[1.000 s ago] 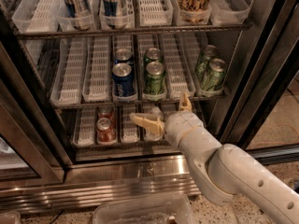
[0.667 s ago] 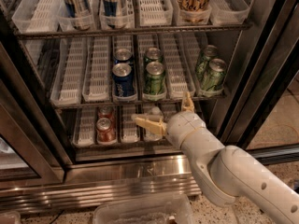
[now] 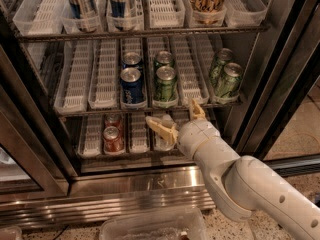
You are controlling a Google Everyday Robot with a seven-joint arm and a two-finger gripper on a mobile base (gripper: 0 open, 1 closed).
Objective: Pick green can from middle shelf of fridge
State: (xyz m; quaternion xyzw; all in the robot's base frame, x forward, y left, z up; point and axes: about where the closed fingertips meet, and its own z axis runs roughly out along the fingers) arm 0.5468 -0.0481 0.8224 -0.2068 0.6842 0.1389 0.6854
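- Not much has changed over the last second. The gripper (image 3: 171,112) has begun to close. The arm is otherwise in about the same spot.
- The fingers are spread wide with nothing between them. One points left, low in front of the lower shelf (image 3: 92,134); the other pokes up at the middle shelf's front edge.
- The green can (image 3: 165,84) I'd go for stands upright at the front of its lane, touching only its tray and the can behind it. It's just right of the blue can (image 3: 131,85) and just above the gripper.
- A second green can (image 3: 163,60) sits right behind it, and two more green cans (image 3: 225,74) are in a lane further right.
- The red can (image 3: 112,138) is down on the lower shelf, left of the gripper, so not in the way.
- My read is that this is still the approach. The hand is too low and hasn't reached into the fridge (image 3: 130,189) at can height yet.
- Next it probably has to lift so the fingers straddle the can body. It'll need to watch the blue can on the left and the shelf edge underneath.
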